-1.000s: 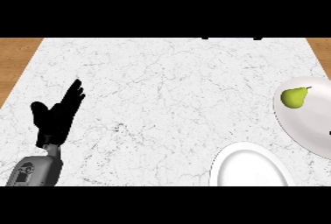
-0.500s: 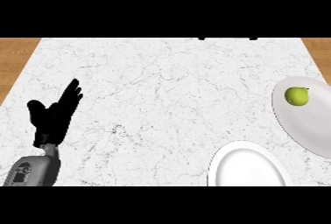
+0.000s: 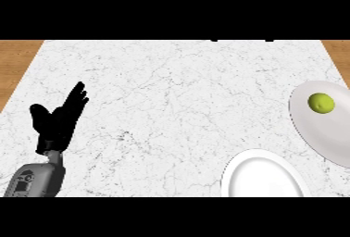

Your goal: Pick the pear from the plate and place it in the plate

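Note:
A small green pear (image 3: 321, 102) lies on the upper part of a white plate (image 3: 328, 132) at the right edge of the marble counter. A second white plate (image 3: 262, 177), bare, sits at the bottom right, just in front of the first. My left hand (image 3: 59, 121) rests at the lower left with straight fingers pointing up, far from both plates and holding nothing. No right hand shows in the head view.
The white marble counter (image 3: 178, 97) spans most of the view. Strips of wooden floor (image 3: 15, 65) show beyond its left and right edges.
The pear now looks rounder and sits a little to the right on its plate, having turned over since the earliest frame. My left hand has stayed where it was.

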### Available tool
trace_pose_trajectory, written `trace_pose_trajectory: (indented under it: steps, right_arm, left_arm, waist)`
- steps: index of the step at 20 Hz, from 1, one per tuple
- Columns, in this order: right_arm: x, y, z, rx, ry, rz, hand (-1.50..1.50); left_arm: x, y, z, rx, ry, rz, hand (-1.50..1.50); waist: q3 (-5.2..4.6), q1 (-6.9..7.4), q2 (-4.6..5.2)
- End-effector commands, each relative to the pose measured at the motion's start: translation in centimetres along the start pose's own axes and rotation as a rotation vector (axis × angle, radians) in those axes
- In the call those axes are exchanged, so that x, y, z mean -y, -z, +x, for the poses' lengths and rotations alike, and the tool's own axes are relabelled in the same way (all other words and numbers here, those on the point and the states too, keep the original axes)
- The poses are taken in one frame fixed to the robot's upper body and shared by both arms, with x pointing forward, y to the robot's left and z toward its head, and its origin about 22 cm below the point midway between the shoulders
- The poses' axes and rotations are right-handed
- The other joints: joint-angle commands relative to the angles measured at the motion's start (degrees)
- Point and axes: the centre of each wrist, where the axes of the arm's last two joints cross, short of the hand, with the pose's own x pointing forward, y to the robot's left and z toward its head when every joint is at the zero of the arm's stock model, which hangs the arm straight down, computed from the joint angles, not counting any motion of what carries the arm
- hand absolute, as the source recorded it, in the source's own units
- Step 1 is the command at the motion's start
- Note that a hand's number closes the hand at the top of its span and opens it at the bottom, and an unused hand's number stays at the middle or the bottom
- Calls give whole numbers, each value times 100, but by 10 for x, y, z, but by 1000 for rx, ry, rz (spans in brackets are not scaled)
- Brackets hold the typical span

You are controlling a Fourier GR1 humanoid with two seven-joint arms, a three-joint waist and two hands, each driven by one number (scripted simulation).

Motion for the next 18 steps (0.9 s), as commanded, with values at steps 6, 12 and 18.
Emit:
trace_pose_trajectory:
  steps: [6,12,18]
  right_arm:
    - [25,-23,8,151,173,79,-150]
    - [40,-38,14,133,137,40,-150]
    - [38,-46,7,85,89,38,-150]
  left_arm:
    - [5,2,0,1,-14,-9,0]
    - [2,0,7,35,3,-15,0]
    - [13,-4,-1,29,2,-11,0]
  waist:
    - [22,81,44]
    - [32,108,45]
    - [42,154,75]
